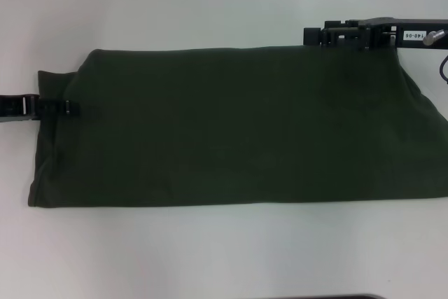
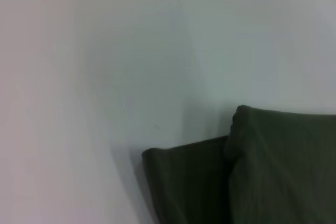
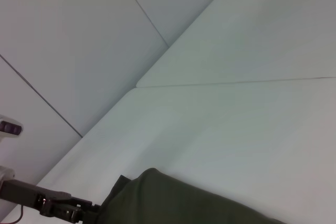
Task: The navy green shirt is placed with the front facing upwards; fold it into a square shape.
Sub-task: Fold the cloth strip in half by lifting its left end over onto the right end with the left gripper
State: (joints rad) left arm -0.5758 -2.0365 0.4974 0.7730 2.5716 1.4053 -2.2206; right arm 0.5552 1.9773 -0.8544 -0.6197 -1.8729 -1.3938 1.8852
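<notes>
Cloth (image 1: 231, 127), soft and limp: best pinched at doubled edges. Left gripper (image 1: 66, 108) open at left edge; right gripper (image 1: 313, 36) at far-right corner, closure unclear.

Left gripper (image 1: 66, 108) low, reaching in from the left edge — fingers open. Right gripper (image 1: 315, 36) at far right, held level — finger state unclear.

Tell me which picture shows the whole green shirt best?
The head view: the navy green shirt lies there as a long folded band. The left wrist view shows only a folded corner, the right wrist view just an edge.
</notes>
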